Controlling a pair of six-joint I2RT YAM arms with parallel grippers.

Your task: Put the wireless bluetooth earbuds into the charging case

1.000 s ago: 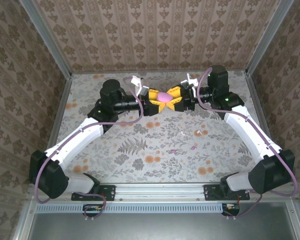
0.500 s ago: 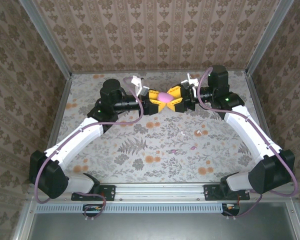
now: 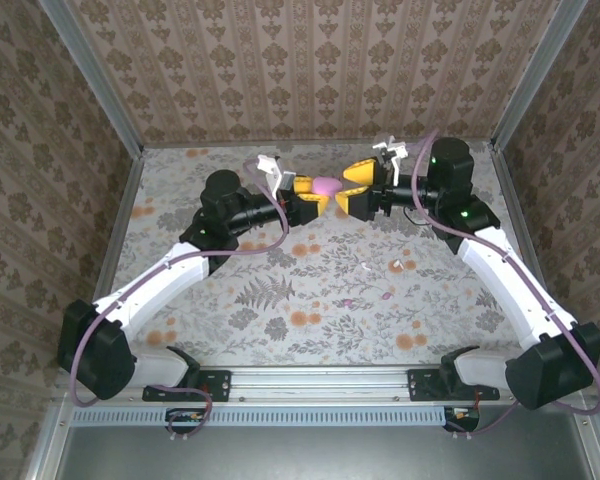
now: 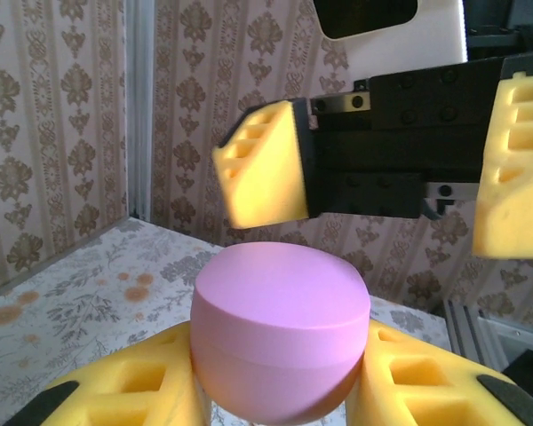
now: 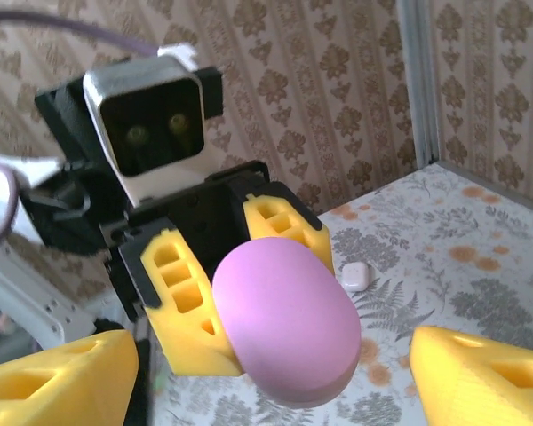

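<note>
1. Currently the left end effector point(image 3: 322, 192) is pinching the charging case point(image 3: 327, 186) between its two yellow foam fingers point(image 4: 133, 386), one on each side of the lower half.
2. The case is a lilac-pink rounded shell with its lid shut and the seam line visible in the left wrist view. It is held up in the air above the desk point(image 3: 320, 330), near the middle of the far edge.
3. The right end effector point(image 3: 355, 186) is spread wide and faces the left one head-on. Its yellow fingers point(image 4: 262, 164) stand well apart, level with the top of the case on the far side.
4. In the right wrist view that end effector's own fingers sit out at both lower corners with the case between them. There is a clear gap on each side, so nothing is gripped.
5. One earbud point(image 5: 354, 275), a small pale glossy piece, lies on the desk beyond the case toward the far left corner. It is apart from both end effectors.
6. A white speck point(image 3: 394, 264) lies on the desk right of centre, beside printed orange dots. It is too small to tell what it is.
7. Both arms reach in from the near edge and meet at the case.
</note>
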